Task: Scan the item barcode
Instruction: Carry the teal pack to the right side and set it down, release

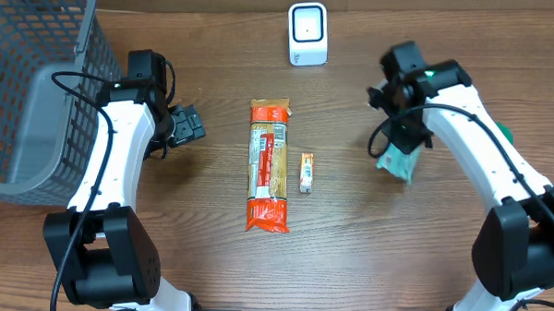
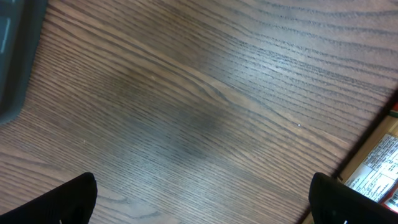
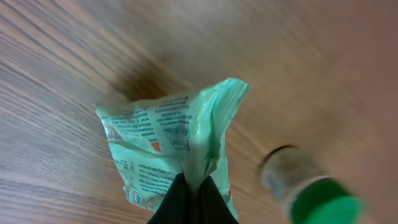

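Overhead view. A wooden table [image 1: 347, 260] carries a grey mesh basket [image 1: 22, 36] at the upper left of the frame and a white barcode scanner [image 1: 307, 34] upright at the top centre. A long orange pasta package [image 1: 268, 164] lies lengthwise at the centre of the frame. A small orange-and-white sachet [image 1: 306, 172] lies just to the right of it, apart from it.

The left gripper [image 1: 190, 127] sits left of centre, between the basket and the pasta package, with its jaws spread wide and nothing between them. In the left wrist view only bare wood grain lies between the two dark fingertips [image 2: 68, 202] at the bottom corners. A corner of the pasta package enters at the right edge.

The right gripper [image 3: 186, 205] is right of centre, below and to the right of the scanner and well apart from it. Its jaws are pressed together on a pale green packet [image 1: 397, 165], which hangs beneath the gripper. In the right wrist view the black fingers pinch a fold in the packet's lower edge, and the printed face fans out above them towards the middle of the frame. The print is too small to read. A blurred object with a green end [image 3: 314, 202] appears at the lower right of that view, beside the packet. What it is cannot be told.
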